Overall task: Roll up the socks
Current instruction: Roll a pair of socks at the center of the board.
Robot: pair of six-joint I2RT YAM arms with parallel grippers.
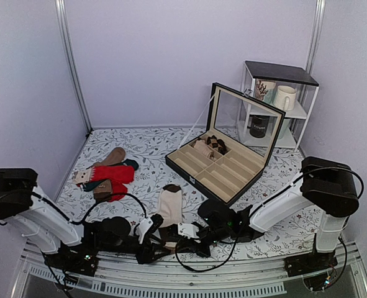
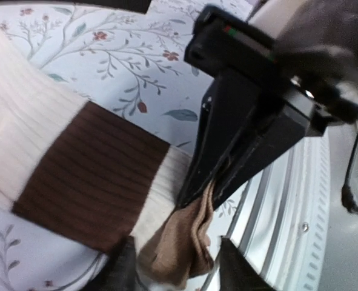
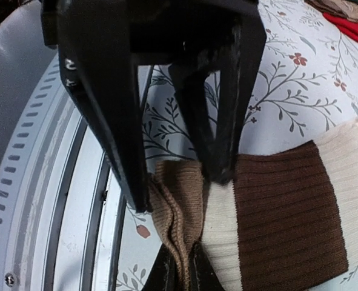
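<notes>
Slipping of the socks (image 3: 269, 212) is risked, since only the tan near edge is pinched by the right gripper (image 3: 180, 270); the roll could start crooked.

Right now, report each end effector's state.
Left end effector: opening at the socks.
Right end effector: closed on the socks' tan end.

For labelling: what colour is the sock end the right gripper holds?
Tan-brown, on the cream socks; right wrist view shows it best.

Floral table (image 1: 140, 146) carries cream socks (image 1: 169, 206), red socks (image 1: 113, 174), perhaps a divided box (image 1: 223, 162)
</notes>
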